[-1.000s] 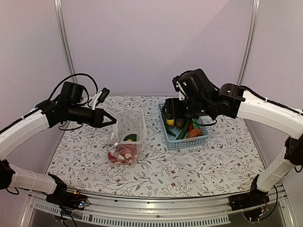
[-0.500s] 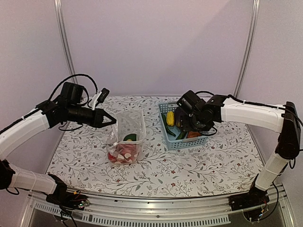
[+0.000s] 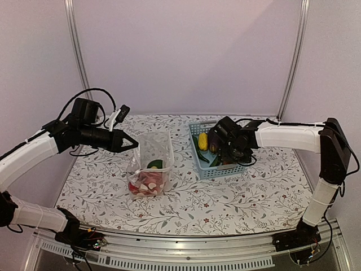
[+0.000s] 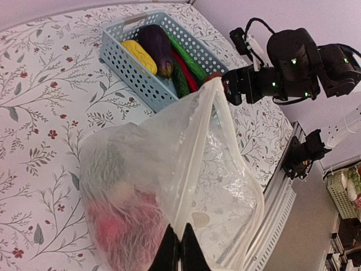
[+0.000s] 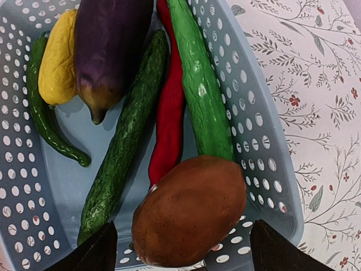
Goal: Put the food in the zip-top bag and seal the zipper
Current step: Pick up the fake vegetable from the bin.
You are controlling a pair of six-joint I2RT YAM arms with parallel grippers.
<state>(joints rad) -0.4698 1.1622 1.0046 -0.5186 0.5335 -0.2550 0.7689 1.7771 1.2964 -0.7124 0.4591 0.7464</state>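
Note:
The zip-top bag (image 3: 151,161) stands open on the table, with red pieces (image 3: 145,186) and a green piece (image 3: 155,164) of food inside. My left gripper (image 3: 133,143) is shut on its mouth edge, the zipper strip (image 4: 198,158) pinched between the fingertips (image 4: 180,248). My right gripper (image 3: 224,151) is down in the blue basket (image 3: 217,171). It is open, its fingers wide apart on either side of the brown potato (image 5: 189,209) and not touching it. Beyond the potato lie two cucumbers (image 5: 127,147), a red chili (image 5: 169,113), the eggplant (image 5: 110,45) and a yellow piece (image 5: 59,59).
A thin green chili (image 5: 45,118) lies along the basket's left wall (image 5: 17,186). The basket sits just right of the bag on the floral tablecloth (image 3: 237,192). Metal posts (image 3: 76,56) stand at the back corners.
My right arm has swung down and right into the basket, and its jaws have opened wider around the potato. The left arm and the bag have not moved.

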